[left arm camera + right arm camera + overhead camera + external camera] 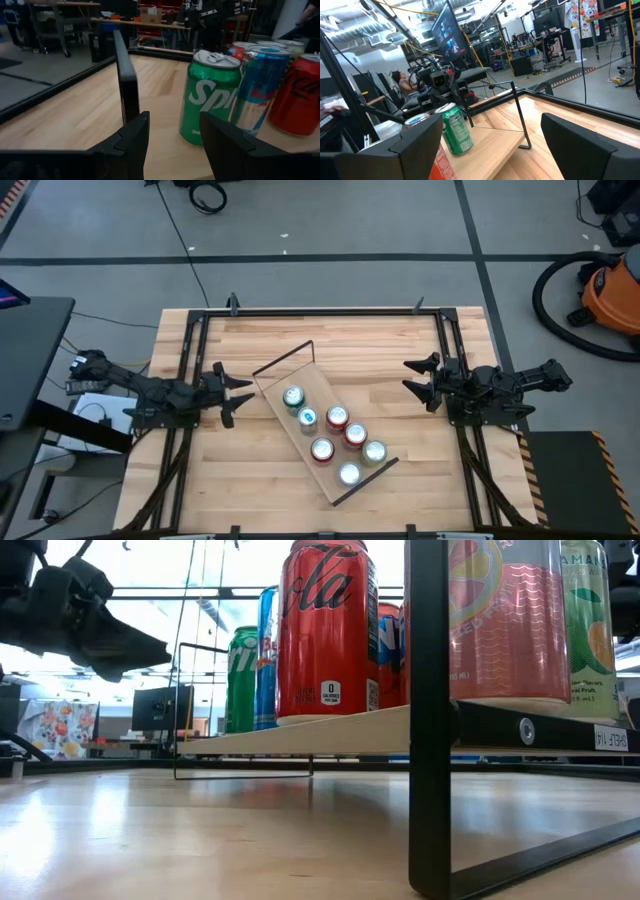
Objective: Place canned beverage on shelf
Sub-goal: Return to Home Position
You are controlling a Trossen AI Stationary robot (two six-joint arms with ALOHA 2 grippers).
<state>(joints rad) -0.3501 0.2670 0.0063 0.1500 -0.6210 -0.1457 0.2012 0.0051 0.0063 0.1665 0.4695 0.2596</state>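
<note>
Sizing up the risks first: the worktop (400,340) carries the shelf (320,393) slantwise across its middle. The shelf stands loose on a thin wire frame (283,358), so a knock to that frame could, I judge, slide or rock the board and everything on it.

The left tool (236,398) is the likelier cause. It hovers toward the worktop's left edge, just beside the shelf's nearer end, with fingers partly open and holding nothing. Its wrist view shows the frame's upright and the green can (210,95) close ahead. A pull-back that swings sideways rather than straight away could catch the wire or that can.

The right tool (408,380), wide and also empty, hangs toward the right edge, well apart from the shelf, and looks the smaller worry.

The cans (337,417) stand close together, so one tipped can would probably take its neighbours with it.

As for what holds what, the shelf is the only carrier. By my count it bears seven upright cans in a loose double row: green, blue, several red, and a pale one at the end away from the left tool. No can stands on the bare worktop, so the placing looks done.
</note>
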